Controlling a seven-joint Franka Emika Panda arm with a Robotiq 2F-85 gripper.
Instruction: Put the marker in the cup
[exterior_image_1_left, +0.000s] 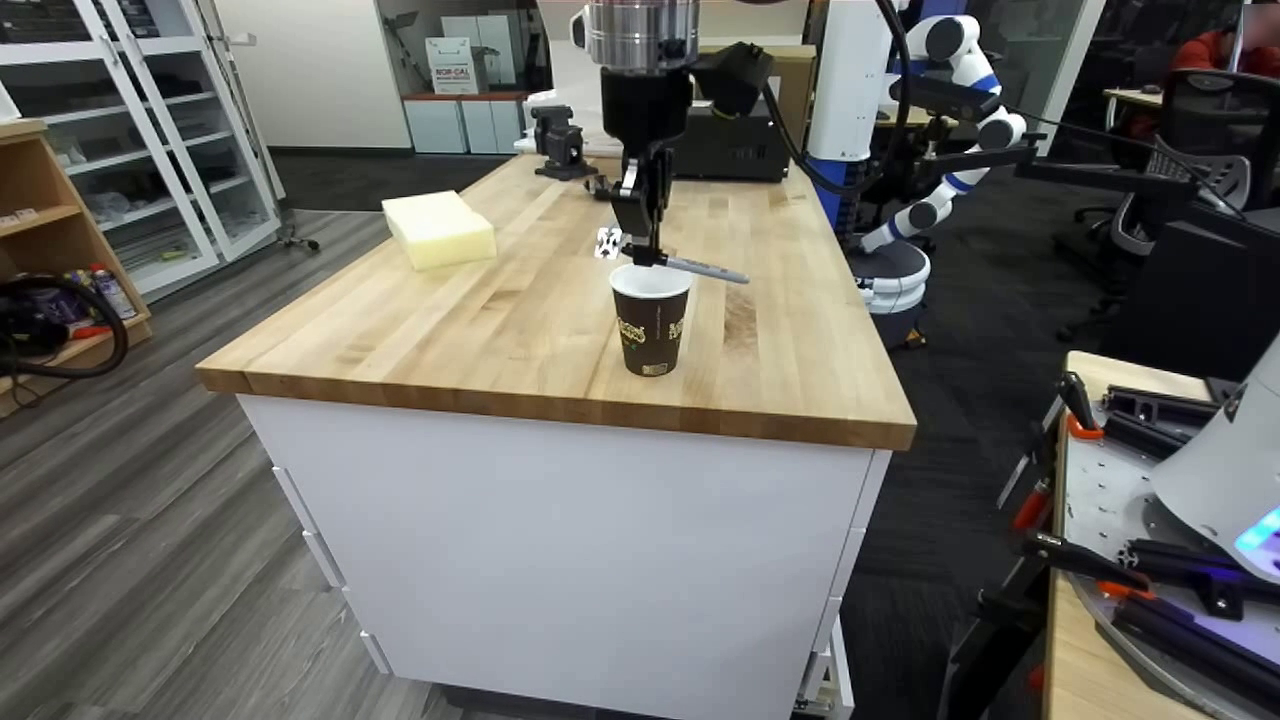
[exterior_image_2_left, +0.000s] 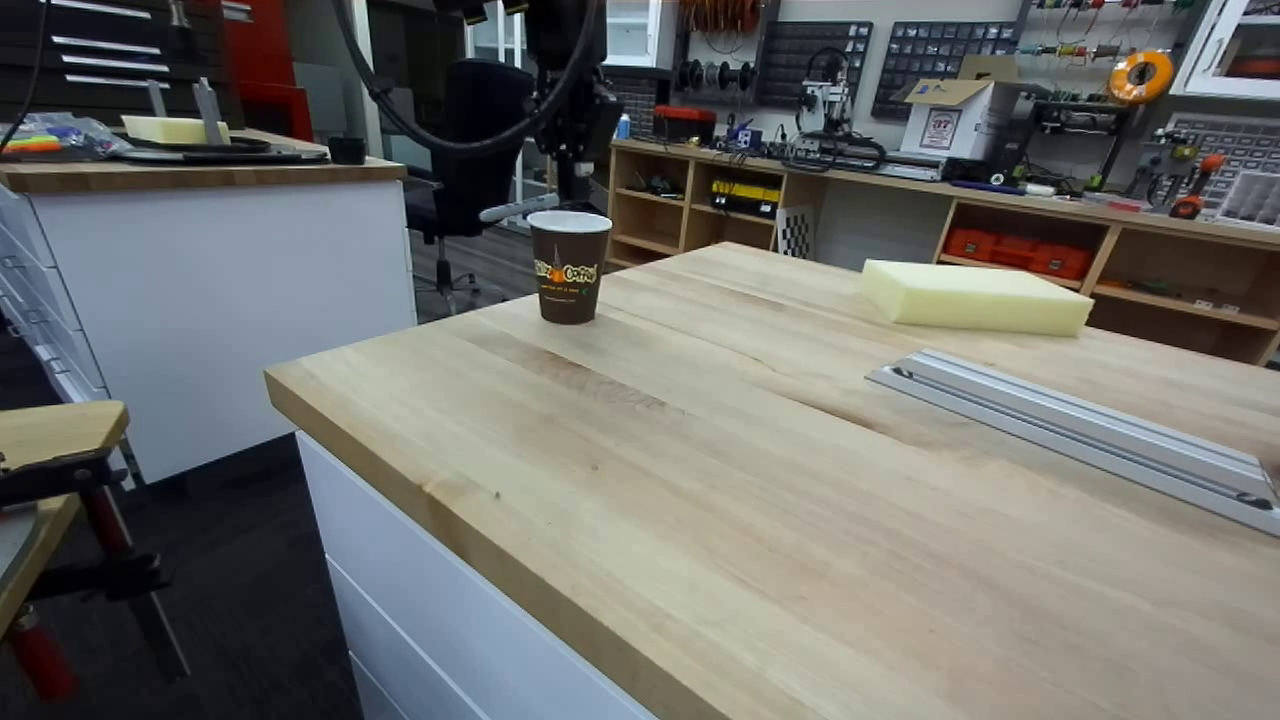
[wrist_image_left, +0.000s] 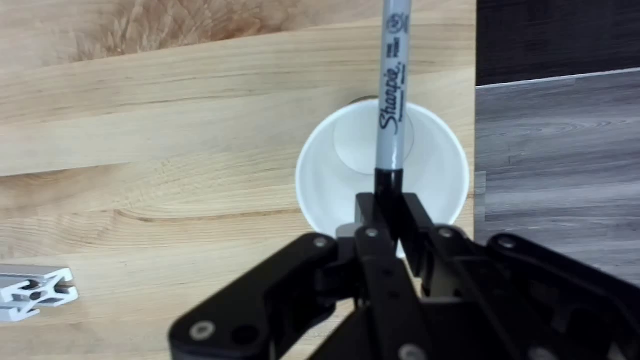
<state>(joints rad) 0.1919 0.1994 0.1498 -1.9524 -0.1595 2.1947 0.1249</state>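
Observation:
The cup is a dark brown paper cup (exterior_image_1_left: 650, 325) with a white rim, standing upright on the wooden tabletop; it also shows in an exterior view (exterior_image_2_left: 568, 270). The marker is a grey Sharpie (wrist_image_left: 392, 90) with a black end; its grey body also shows in both exterior views (exterior_image_1_left: 708, 269) (exterior_image_2_left: 515, 208). My gripper (wrist_image_left: 390, 205) is shut on the marker's black end, just above the cup's mouth (wrist_image_left: 325, 190). The marker lies near level, with its grey end reaching out past the rim. In an exterior view my gripper (exterior_image_1_left: 648, 255) hangs pointing down over the cup.
A pale yellow foam block (exterior_image_1_left: 440, 230) lies on the tabletop (exterior_image_1_left: 480, 330), also visible in an exterior view (exterior_image_2_left: 975, 297). An aluminium extrusion (exterior_image_2_left: 1080, 435) lies behind the cup; its end shows in the wrist view (wrist_image_left: 37, 292). The cup stands near the tabletop's edge.

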